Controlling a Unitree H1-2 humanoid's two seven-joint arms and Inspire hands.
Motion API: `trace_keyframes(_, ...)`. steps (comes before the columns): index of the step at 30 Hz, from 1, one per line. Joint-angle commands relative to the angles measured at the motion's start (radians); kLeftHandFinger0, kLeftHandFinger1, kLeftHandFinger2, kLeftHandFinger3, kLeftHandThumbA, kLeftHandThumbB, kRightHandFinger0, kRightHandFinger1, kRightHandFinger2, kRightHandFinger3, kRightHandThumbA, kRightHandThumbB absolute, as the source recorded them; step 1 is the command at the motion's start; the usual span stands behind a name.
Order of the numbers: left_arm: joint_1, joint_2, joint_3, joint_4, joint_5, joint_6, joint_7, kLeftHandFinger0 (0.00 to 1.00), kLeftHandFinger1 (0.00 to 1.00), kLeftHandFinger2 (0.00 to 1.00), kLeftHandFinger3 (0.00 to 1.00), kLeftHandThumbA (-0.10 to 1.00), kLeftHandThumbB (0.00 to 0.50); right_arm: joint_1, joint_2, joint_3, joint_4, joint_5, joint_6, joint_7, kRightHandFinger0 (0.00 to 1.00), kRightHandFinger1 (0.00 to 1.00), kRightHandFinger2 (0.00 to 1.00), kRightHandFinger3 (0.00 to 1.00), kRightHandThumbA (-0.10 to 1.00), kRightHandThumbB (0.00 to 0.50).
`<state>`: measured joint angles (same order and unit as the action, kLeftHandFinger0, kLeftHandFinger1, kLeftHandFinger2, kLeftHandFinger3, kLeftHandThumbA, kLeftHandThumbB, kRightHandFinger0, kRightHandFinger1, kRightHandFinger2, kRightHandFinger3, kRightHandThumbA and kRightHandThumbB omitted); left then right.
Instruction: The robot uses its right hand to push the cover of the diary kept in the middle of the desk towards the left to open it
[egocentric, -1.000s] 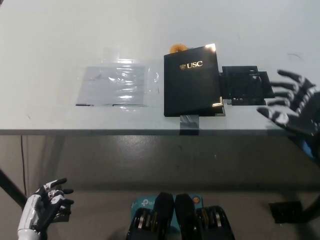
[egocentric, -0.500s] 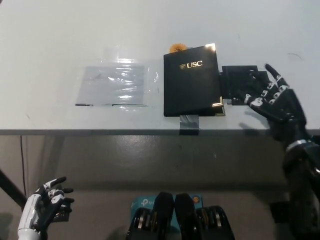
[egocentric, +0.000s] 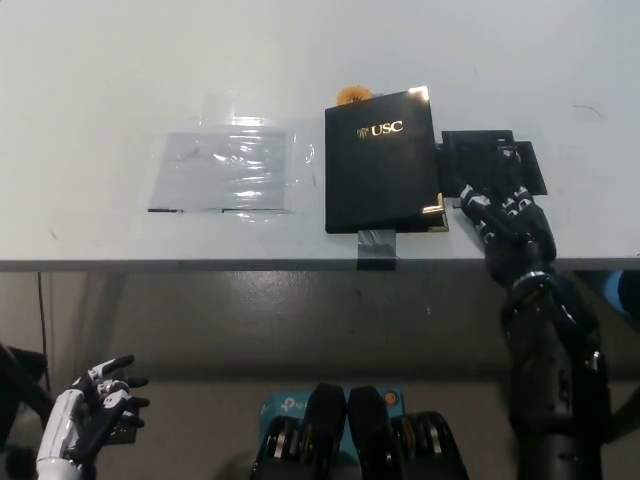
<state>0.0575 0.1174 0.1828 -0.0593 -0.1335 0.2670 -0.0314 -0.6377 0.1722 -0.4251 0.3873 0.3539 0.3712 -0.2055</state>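
A black diary (egocentric: 383, 160) with gold "USC" lettering lies closed in the middle of the white desk (egocentric: 100, 80), near its front edge. My black right hand (egocentric: 505, 220) rests on the desk just right of the diary's lower right corner, fingers spread and pointing toward the back of the desk. It holds nothing. Whether the fingertips touch the cover cannot be told. My white left hand (egocentric: 95, 400) hangs below the desk at the lower left, fingers apart and empty.
A black flat pad (egocentric: 492, 162) lies right of the diary, partly under my right hand. A clear plastic sheet (egocentric: 228, 172) is taped to the desk left of the diary. Grey tape (egocentric: 378, 243) holds the diary at the front edge. A small orange thing (egocentric: 352, 96) peeks out behind it.
My right hand has moved left and toward the desk's front edge, from the far right to beside the diary's lower right corner. The diary stays closed. My left hand has not moved.
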Motion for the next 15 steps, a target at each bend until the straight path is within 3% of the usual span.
trace_keyframes(1,-0.002,0.01,-0.001,-0.015,-0.01,-0.029,-0.012,0.39,0.45,0.52,0.66,0.4,0.326,-0.047,0.03,-0.018,0.038,0.034,-0.071,-0.046,0.97,0.99,1.0,1.0,1.0,0.138)
trace_keyframes(6,-0.002,0.011,-0.002,-0.021,-0.011,-0.017,-0.012,0.39,0.46,0.53,0.68,0.4,0.302,-0.057,0.045,-0.029,0.065,0.045,-0.105,-0.062,0.95,0.99,1.0,1.0,1.0,0.128)
trace_keyframes(9,-0.003,0.011,-0.004,-0.019,-0.008,-0.02,-0.011,0.4,0.46,0.53,0.66,0.4,0.3,-0.073,0.052,-0.027,0.094,0.039,-0.122,-0.08,0.89,0.97,1.0,1.0,1.0,0.132)
trace_keyframes(15,0.004,0.0,-0.009,-0.009,-0.011,-0.019,-0.007,0.4,0.46,0.53,0.66,0.4,0.303,-0.124,0.08,0.0,0.123,0.033,-0.097,-0.113,0.93,0.99,1.0,1.0,1.0,0.104)
